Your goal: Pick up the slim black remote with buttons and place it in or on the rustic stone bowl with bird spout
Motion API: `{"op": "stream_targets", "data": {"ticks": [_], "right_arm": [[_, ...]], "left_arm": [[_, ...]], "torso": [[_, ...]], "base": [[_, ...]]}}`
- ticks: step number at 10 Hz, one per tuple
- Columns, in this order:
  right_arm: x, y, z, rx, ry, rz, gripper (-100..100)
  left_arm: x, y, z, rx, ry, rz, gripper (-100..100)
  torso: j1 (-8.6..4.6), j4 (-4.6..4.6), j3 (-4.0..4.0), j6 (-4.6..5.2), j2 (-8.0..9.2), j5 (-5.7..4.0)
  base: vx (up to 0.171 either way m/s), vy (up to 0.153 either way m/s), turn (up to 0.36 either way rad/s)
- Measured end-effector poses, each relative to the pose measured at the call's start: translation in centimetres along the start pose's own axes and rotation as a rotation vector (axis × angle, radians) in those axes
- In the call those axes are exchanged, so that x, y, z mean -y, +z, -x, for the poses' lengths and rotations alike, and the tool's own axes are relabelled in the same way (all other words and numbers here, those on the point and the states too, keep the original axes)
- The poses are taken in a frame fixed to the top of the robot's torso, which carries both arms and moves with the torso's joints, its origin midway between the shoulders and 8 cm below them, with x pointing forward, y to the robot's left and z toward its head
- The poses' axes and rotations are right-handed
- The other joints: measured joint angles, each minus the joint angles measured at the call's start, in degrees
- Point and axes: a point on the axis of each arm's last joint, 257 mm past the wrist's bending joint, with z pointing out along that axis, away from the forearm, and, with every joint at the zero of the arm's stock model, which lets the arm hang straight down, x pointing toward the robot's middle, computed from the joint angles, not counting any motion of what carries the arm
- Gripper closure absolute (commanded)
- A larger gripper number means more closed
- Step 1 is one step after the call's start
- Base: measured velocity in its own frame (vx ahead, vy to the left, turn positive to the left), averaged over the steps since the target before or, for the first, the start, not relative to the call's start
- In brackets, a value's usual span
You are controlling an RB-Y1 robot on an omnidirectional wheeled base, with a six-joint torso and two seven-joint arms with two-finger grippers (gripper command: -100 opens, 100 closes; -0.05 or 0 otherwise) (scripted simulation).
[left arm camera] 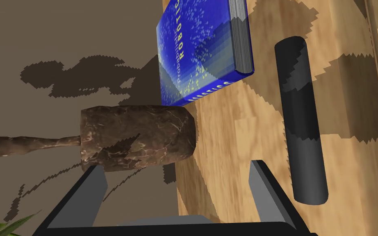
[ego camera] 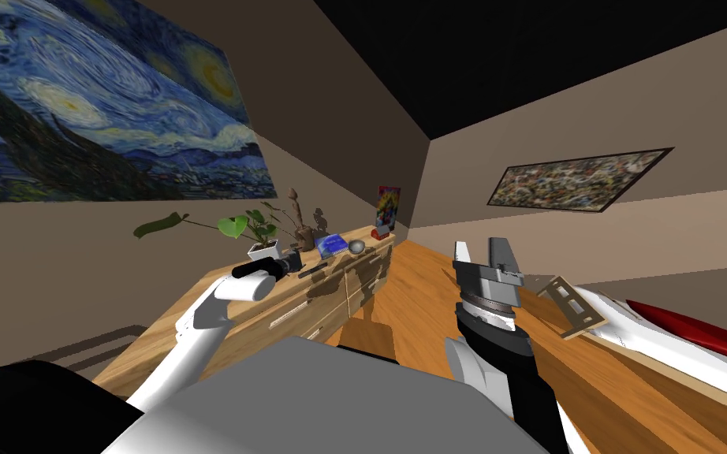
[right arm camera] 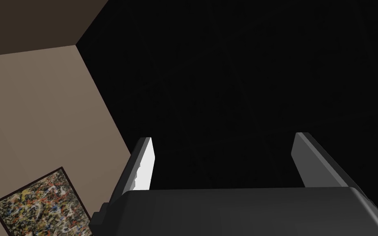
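The slim black remote point(left arm camera: 303, 123) lies flat on the wooden sideboard top point(left arm camera: 233, 135), just outside one finger point(left arm camera: 266, 184) of my left gripper point(left arm camera: 180, 180). That gripper is open and low over the top, with bare wood and the base of a rough brown ornament point(left arm camera: 137, 137) between its fingers. From the head view, the remote point(ego camera: 312, 269) sits near the sideboard's front edge, beside my left gripper point(ego camera: 294, 261). The small grey stone bowl point(ego camera: 356, 247) stands farther along the top, past a blue book point(ego camera: 330, 244). My right gripper point(ego camera: 482, 254) is raised over the floor, open and empty.
The blue book point(left arm camera: 202, 49) lies just beyond the remote and the ornament. A potted plant point(ego camera: 259, 236) stands by my left forearm, against the wall. A red-based picture stand point(ego camera: 385, 214) marks the sideboard's far end. A white and red bed point(ego camera: 669, 339) lies on my right.
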Motion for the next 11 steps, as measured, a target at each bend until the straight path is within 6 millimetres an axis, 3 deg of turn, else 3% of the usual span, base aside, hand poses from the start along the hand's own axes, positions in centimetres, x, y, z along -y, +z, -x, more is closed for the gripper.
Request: {"op": "stream_targets", "data": {"ticks": [11], "right_arm": [[0.0, 0.0, 0.0, 0.0, 0.0, 0.0, 0]], "left_arm": [[-6.2, -0.7, 5.7, 0.136, -0.109, 0.295, -100]], "torso": [[0.03, 0.0, 0.0, -0.01, -0.01, 0.01]], "base": [[0.047, -0.01, -0.034]]}}
